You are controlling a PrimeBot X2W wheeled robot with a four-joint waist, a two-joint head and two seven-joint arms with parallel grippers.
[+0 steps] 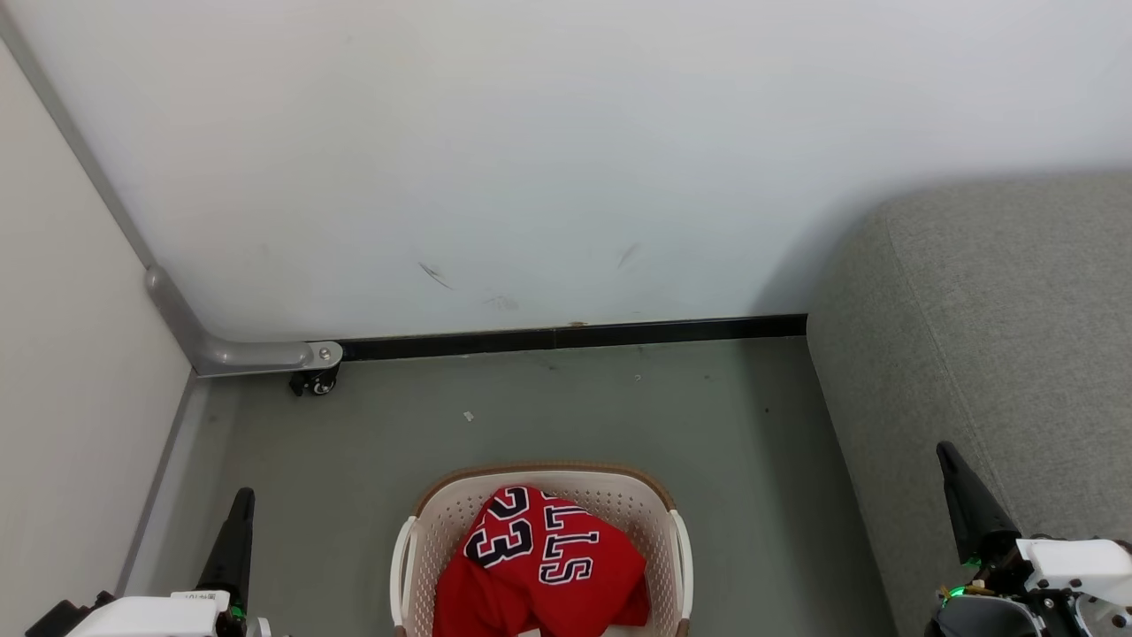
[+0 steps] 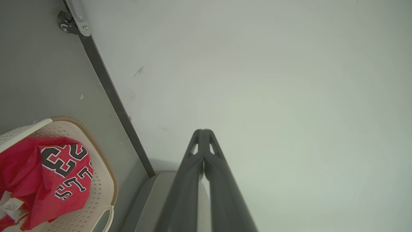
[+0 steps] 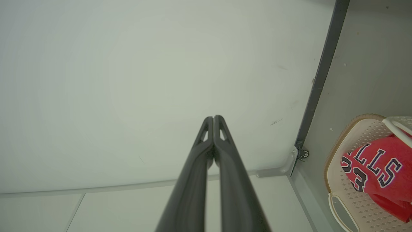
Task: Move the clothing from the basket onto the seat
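The cream basket (image 1: 650,518) with a brown rim stands on the floor at the bottom middle of the head view. Inside it lies the clothing (image 1: 539,566), a crumpled red jersey with black "23" and lettering. The basket (image 2: 103,180) and clothing (image 2: 51,174) also appear at the left wrist view's lower left, and the basket (image 3: 351,206) and clothing (image 3: 379,174) at the right wrist view's lower right. The grey seat (image 1: 999,354) fills the right side. My left gripper (image 1: 240,497) is shut and empty, left of the basket. My right gripper (image 1: 948,451) is shut and empty over the seat's edge.
A white wall (image 1: 531,159) with a black baseboard (image 1: 575,336) stands behind the basket. A grey metal bracket with a small caster wheel (image 1: 314,380) sits in the left corner beside a cream panel (image 1: 62,398). Grey floor (image 1: 548,407) lies between wall and basket.
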